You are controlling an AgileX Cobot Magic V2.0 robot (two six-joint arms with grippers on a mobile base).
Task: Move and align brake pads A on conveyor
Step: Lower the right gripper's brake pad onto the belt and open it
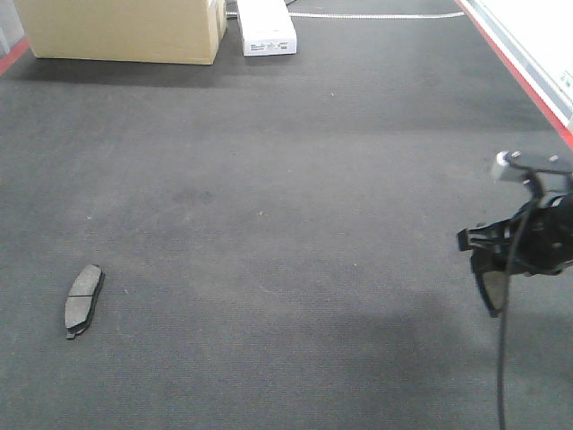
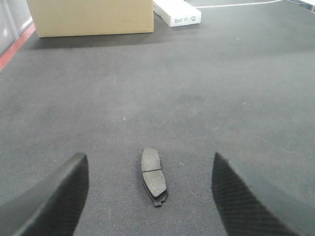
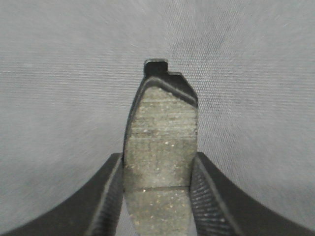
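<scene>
conveyor [image 1: 313, 179] middle passable, cardboard box [image 1: 121, 31] behind

This looks like a factory or workshop line. A wide charcoal, felt-like conveyor [image 1: 286, 179] fills the view, with a red strip [image 1: 515, 68] along its edge at 2 o'clock and a pale rail [image 1: 542, 36] beyond it. A brake pad [image 1: 83, 303] lies at 8 o'clock. A cardboard box [image 1: 121, 31] and a white carton [image 1: 267, 27] stand at 11 and 12 o'clock.
</scene>
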